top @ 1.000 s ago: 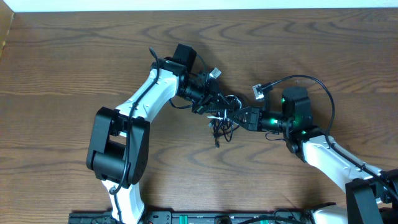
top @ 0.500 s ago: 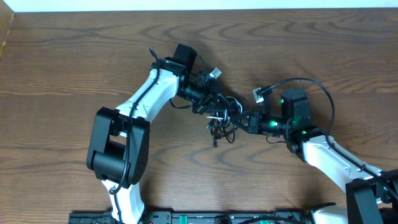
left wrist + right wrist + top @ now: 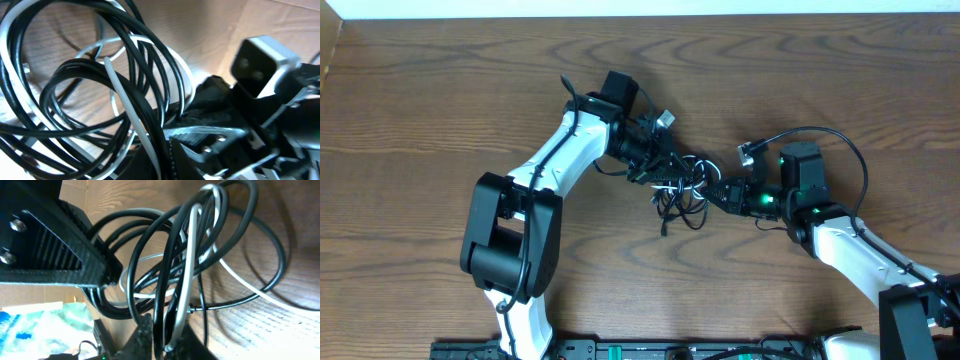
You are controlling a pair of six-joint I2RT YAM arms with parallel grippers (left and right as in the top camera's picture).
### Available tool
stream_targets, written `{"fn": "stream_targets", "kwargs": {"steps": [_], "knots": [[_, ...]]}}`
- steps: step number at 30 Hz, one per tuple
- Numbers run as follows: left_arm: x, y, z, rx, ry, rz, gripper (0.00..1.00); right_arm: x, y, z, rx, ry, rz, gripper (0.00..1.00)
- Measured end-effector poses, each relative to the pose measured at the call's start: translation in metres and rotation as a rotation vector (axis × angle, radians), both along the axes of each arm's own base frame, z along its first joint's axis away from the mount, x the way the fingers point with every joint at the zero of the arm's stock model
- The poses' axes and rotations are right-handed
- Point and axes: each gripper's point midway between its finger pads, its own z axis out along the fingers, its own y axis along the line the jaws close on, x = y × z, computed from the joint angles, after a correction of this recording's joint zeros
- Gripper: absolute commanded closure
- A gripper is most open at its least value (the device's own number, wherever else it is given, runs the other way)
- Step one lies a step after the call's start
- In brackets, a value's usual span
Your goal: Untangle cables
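The cables (image 3: 682,190) hang in one knotted bunch near the middle of the desk (image 3: 420,100), pinched between the two arms. The left tool (image 3: 668,166) meets the bunch from its 10 o'clock side and the right tool (image 3: 722,190) from its 3 o'clock side, so the two tools almost face each other across the knot.

The left tool is fully closed, and in its wrist view a sheaf of strands runs down into its tip. The black cable (image 3: 131,47) makes several wide overlapping loops there. The white cable (image 3: 125,102) cuts slanting through them from 11 o'clock to 5 o'clock.

In the right wrist view the right tool's fingers sit at 6 o'clock, nearly together, with a bend of the white cable and some black strands caught between them. Above them the black loops fan out toward 12 and 3 o'clock, lifted off the wood and casting shadows. One loose black end trails out of the bunch toward 7 o'clock in the overhead view and hangs above the desk.
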Motion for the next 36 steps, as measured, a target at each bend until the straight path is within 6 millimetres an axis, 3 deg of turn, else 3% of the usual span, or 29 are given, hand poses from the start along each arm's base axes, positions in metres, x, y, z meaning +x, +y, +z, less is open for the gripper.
{"fn": "stream_targets", "kwargs": {"steps": [7,17,24,25,27,36], "knots": [[-0.006,-0.005,-0.010,0.068,-0.028,-0.024,0.92,0.002,-0.002,-0.001,-0.008,-0.007,-0.006,0.73],[-0.008,-0.008,-0.011,0.070,-0.029,-0.032,0.92,0.000,-0.001,0.000,-0.001,-0.005,0.002,0.67],[-0.010,-0.011,-0.004,0.028,-0.013,-0.039,0.92,-0.005,0.006,0.002,0.009,-0.007,0.033,0.45],[-0.010,-0.011,-0.004,0.024,-0.012,-0.039,0.92,-0.005,0.006,0.001,0.008,-0.005,0.032,0.35],[-0.009,-0.011,-0.002,0.012,-0.007,-0.035,0.92,-0.006,0.005,-0.001,0.000,0.003,0.029,0.25],[0.002,0.001,0.003,-0.017,0.004,0.006,0.92,-0.023,-0.010,-0.031,-0.106,0.165,-0.028,0.25]]}}
